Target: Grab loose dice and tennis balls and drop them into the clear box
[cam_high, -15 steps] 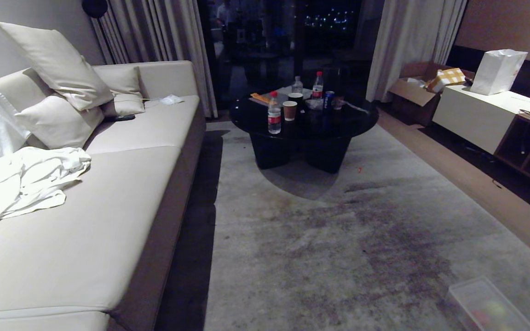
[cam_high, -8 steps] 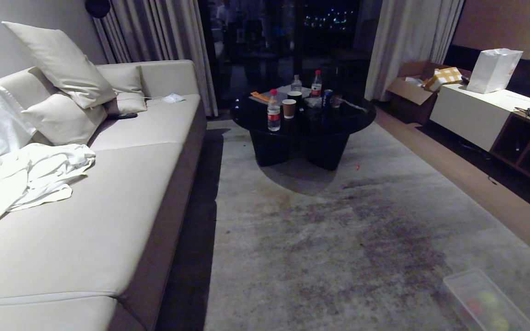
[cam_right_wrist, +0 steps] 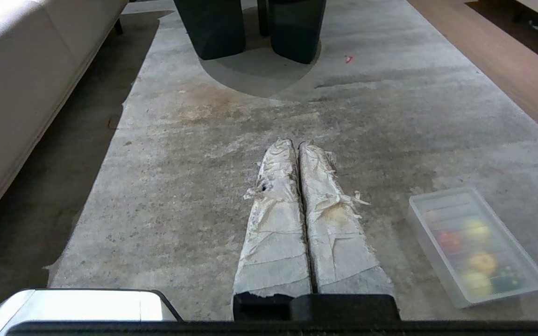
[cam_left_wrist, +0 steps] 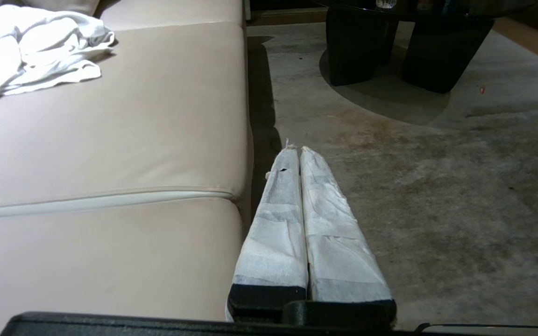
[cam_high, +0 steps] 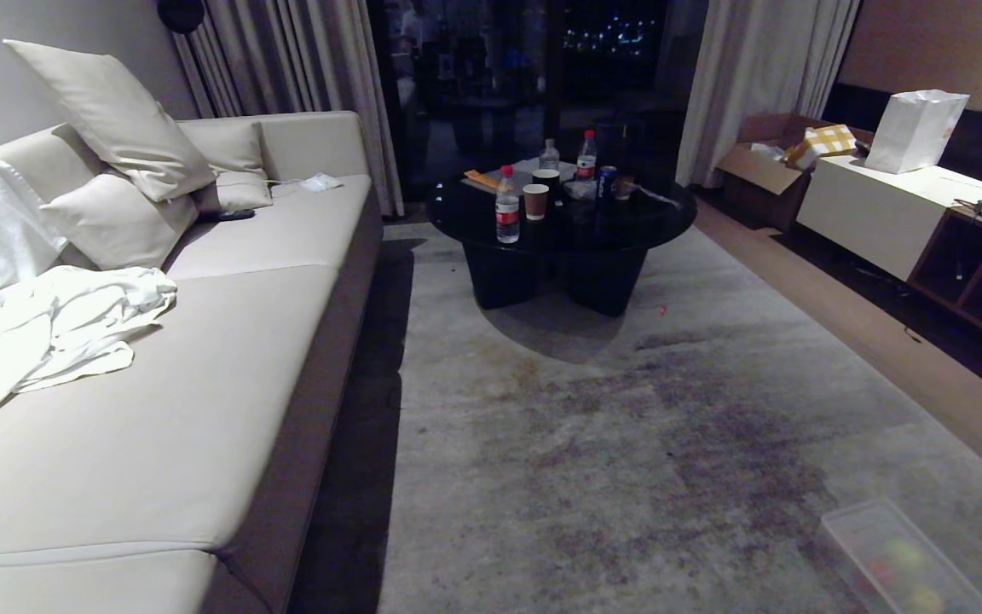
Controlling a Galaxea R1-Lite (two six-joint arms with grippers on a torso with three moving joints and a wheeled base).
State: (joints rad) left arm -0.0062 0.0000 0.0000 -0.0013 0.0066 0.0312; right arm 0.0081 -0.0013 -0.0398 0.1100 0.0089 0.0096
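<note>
The clear box [cam_high: 853, 509] sits on the grey carpet at the head view's lower right corner. In the right wrist view the clear box [cam_right_wrist: 430, 247] lies beside and apart from my right gripper [cam_right_wrist: 297, 143]. Blurred red, yellow and green shapes show through it; dice and tennis balls cannot be told apart there. No loose dice or tennis balls are in view. My right gripper hovers over bare carpet, shut and holding nothing. My left gripper [cam_left_wrist: 295, 149] is shut and holds nothing, over the carpet by the sofa's front edge. Neither arm appears in the head view.
A long beige sofa [cam_high: 201, 384] with cushions and a white cloth [cam_high: 48, 333] fills the left. A round black table [cam_high: 559, 230] with bottles and cups stands ahead. A low cabinet [cam_high: 875, 213] and a strip of wooden floor run along the right.
The whole head view shifted slightly a second ago and has since held still. Nothing in the room has moved, and both grippers stay shut.
</note>
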